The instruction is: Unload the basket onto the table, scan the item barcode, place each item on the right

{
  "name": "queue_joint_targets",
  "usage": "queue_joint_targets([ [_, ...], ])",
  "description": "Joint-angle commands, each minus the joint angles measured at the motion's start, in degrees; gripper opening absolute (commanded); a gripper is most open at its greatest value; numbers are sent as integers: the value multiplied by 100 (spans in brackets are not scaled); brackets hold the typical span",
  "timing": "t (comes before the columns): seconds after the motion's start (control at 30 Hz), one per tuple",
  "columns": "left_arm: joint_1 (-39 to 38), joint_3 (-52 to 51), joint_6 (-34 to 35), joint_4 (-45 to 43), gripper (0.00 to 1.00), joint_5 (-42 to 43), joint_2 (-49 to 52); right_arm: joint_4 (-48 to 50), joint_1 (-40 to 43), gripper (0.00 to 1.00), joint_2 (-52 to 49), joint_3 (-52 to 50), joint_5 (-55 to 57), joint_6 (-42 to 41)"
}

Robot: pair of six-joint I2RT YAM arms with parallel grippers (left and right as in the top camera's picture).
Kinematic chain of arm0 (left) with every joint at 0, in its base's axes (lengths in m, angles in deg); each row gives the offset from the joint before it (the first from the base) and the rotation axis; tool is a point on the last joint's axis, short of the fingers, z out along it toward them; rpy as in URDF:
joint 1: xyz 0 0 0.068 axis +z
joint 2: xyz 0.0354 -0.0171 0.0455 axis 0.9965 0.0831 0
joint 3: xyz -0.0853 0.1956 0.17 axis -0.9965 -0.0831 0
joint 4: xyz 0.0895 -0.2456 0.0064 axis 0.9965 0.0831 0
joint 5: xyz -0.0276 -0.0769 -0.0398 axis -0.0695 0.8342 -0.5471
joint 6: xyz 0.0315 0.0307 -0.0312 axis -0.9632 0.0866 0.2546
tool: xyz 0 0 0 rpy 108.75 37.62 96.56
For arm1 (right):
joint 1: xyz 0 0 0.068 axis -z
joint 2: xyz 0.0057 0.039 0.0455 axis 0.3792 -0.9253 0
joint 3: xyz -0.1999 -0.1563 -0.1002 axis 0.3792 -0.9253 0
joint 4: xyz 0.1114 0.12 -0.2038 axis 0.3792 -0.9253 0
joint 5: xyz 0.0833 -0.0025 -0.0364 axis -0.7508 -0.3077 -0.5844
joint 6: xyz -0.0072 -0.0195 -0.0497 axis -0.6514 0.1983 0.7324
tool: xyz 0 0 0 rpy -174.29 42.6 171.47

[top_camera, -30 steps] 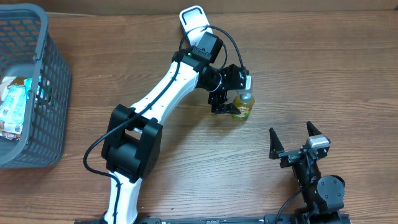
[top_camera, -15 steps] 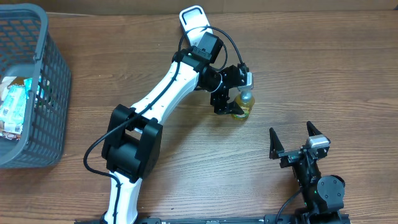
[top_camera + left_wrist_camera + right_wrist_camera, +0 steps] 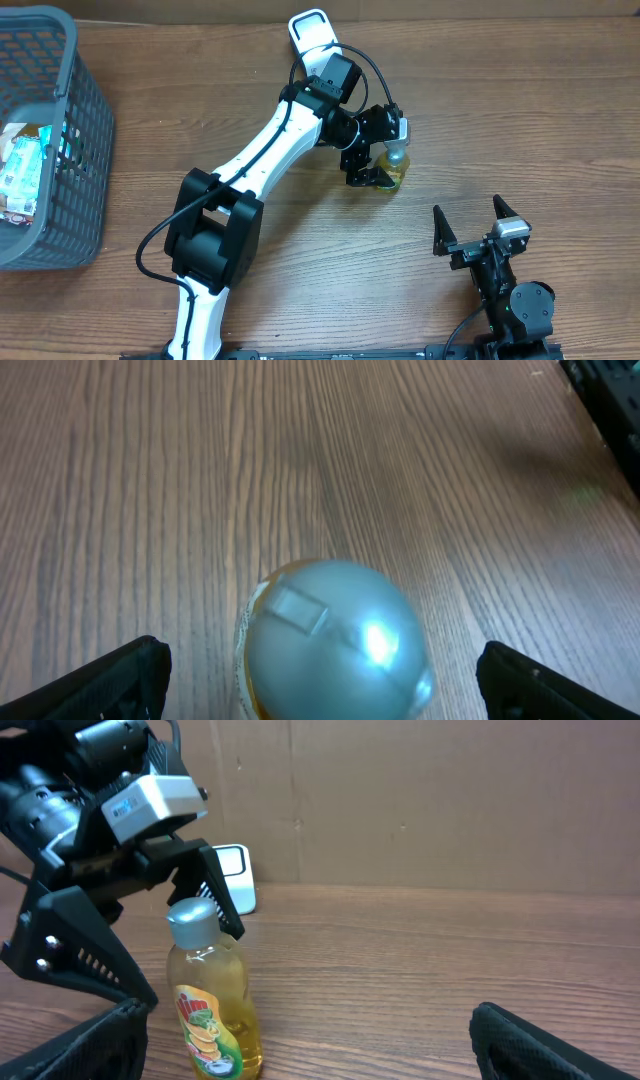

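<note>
Only the right wrist view shows the bottle's (image 3: 216, 982) label (image 3: 200, 1023); left hand (image 3: 375, 178) and right hand (image 3: 468, 210) gape.

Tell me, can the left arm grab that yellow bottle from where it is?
Probably yes: the left pincer hangs open over the bottle, one finger on either side of it, and its cap shows between them.

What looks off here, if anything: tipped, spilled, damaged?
Nothing stands out. The bottle stands upright on the table, cap on, with no liquid visible around it. The left gripper is open around the bottle, not touching it. The right gripper is open and holds nothing. The basket sits upright.
</note>
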Motion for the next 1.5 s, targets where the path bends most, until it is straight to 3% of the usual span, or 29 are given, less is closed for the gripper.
queue_joint_targets([
  [0.0, -52, -262, 39, -146, 100, 87, 146, 35, 26, 100, 44, -61, 50, 24],
  [0.57, -76, -264, 909, -295, 58, 92, 146, 35, 26, 100, 44, -61, 50, 24],
  [0.73, -74, -264, 1270, -295, 41, 90, 146, 35, 26, 100, 44, -61, 50, 24],
  [1.03, -76, -262, 2002, -326, 34, 28, 136, 35, 26, 100, 44, -61, 50, 24],
  [1.27, -181, -262, 2868, -597, 35, -1012, -201, 35, 26, 100, 44, -61, 50, 24],
  [1.47, -527, -262, 4164, -1047, 37, -2649, -811, 35, 26, 100, 44, -61, 50, 24],
])
